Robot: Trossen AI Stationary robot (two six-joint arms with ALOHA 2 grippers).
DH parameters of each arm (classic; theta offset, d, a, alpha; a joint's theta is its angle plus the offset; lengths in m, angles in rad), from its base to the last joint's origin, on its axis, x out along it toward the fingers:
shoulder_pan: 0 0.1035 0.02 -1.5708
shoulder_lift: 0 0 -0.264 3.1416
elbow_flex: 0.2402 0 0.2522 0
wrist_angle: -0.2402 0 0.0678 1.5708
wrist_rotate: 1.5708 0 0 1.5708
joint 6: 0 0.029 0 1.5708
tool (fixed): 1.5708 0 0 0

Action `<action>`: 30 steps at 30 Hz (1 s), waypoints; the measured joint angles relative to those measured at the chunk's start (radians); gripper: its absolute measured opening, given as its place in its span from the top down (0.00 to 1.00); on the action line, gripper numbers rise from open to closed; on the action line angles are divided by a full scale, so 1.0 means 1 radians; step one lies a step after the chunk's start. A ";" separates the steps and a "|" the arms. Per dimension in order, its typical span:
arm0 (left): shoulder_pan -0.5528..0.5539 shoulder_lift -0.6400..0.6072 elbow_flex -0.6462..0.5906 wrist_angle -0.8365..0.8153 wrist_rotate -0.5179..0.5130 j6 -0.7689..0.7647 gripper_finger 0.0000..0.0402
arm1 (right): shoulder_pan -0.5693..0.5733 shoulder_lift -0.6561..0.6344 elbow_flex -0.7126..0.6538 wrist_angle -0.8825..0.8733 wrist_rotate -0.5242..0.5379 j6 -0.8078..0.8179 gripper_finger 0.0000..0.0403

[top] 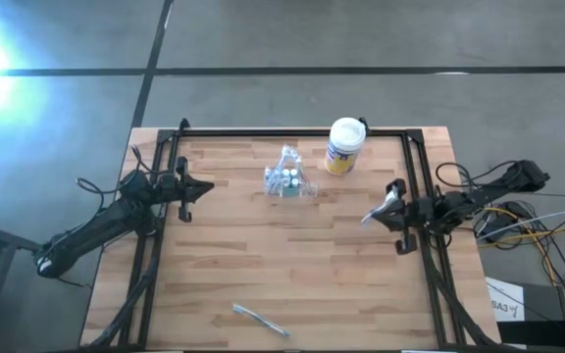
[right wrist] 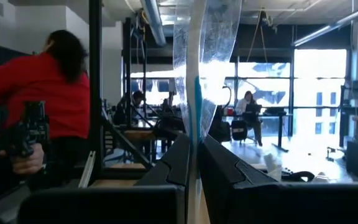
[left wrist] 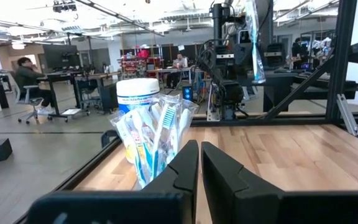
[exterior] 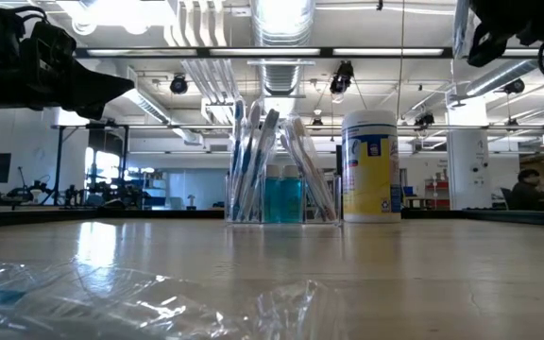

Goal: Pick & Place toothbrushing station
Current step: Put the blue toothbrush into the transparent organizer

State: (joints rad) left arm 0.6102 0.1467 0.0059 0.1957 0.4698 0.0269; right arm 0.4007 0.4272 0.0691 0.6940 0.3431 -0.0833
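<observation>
Toothbrushing station (top: 290, 180) holds wrapped toothbrushes (exterior: 251, 161), blue bottles (exterior: 283, 195).

There are two robot arms, and each has one gripper: the left gripper (top: 186, 201) and the right gripper (top: 379, 210). On the one wooden table (top: 263, 265) I count one clear toothbrushing station (top: 289, 179), one round canister (top: 343, 145) with a white lid, and one wrapped toothbrush (top: 260, 320) lying alone. The right gripper pinches one more wrapped toothbrush (right wrist: 199, 68), which makes two outside the station.
</observation>
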 joint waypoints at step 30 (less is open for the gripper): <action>0.000 0.000 0.000 -0.003 -0.023 0.001 0.94 | 0.000 -0.019 -0.060 0.065 0.077 -0.165 0.96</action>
State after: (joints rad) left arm 0.6100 0.1463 0.0059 0.1928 0.4465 0.0277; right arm 0.4007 0.4078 0.0090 0.7588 0.4206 -0.2478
